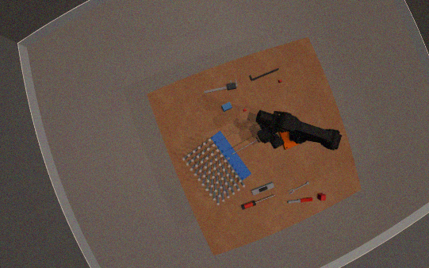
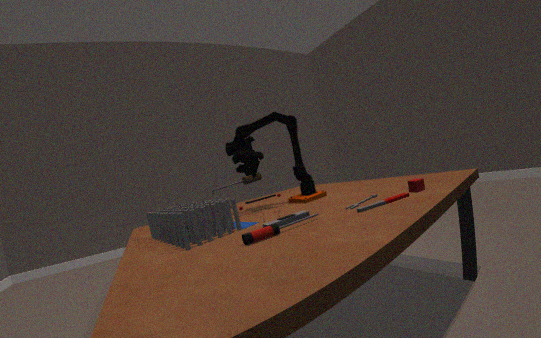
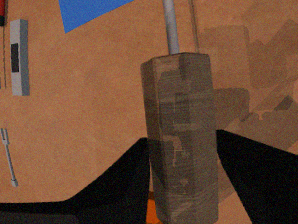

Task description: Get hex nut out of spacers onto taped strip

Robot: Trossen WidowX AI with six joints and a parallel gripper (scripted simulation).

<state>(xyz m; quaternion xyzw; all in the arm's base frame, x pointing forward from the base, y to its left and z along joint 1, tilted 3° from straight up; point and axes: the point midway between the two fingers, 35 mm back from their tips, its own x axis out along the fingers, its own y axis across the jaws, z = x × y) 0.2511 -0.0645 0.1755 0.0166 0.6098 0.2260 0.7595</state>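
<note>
1. The tool (image 1: 258,139) (image 2: 251,172) (image 3: 181,140) is closed on one hook pick (image 1: 243,147) (image 2: 251,178) (image 3: 182,125) by its chunky handle. Makes sense imo: the thin shaft points at the spacers (image 1: 210,139) (image 2: 187,235), so the bulky fingers can stay out.
2. The hook end looks raised above spacer height, probably so it can clear the tops before dipping in.
3. Spacers: dozens standing in tight rows, too blurry for an honest count. One blue strip (image 1: 238,162) (image 2: 246,225) (image 3: 90,12) runs along their front, handy as a landing spot.
4. The nut? Can't make it out anywhere, sorry. Can't say if it's still among the spacers.
5. Rest of the table (image 1: 198,230) (image 2: 210,280) (image 3: 100,90): one screwdriver (image 1: 248,204) (image 2: 261,234), one wrench (image 1: 299,188) (image 2: 362,202) (image 3: 9,160), one red-handled blade (image 1: 306,200) (image 2: 397,198), one grey bar (image 1: 262,188) (image 2: 287,219) (image 3: 20,55), one black L-key (image 1: 265,74) (image 2: 261,199), one scraper-ish thing (image 1: 231,86), one blue block (image 1: 227,106), one red cube (image 1: 322,197) (image 2: 416,185), two red bits (image 1: 280,81) (image 2: 278,195).
</note>
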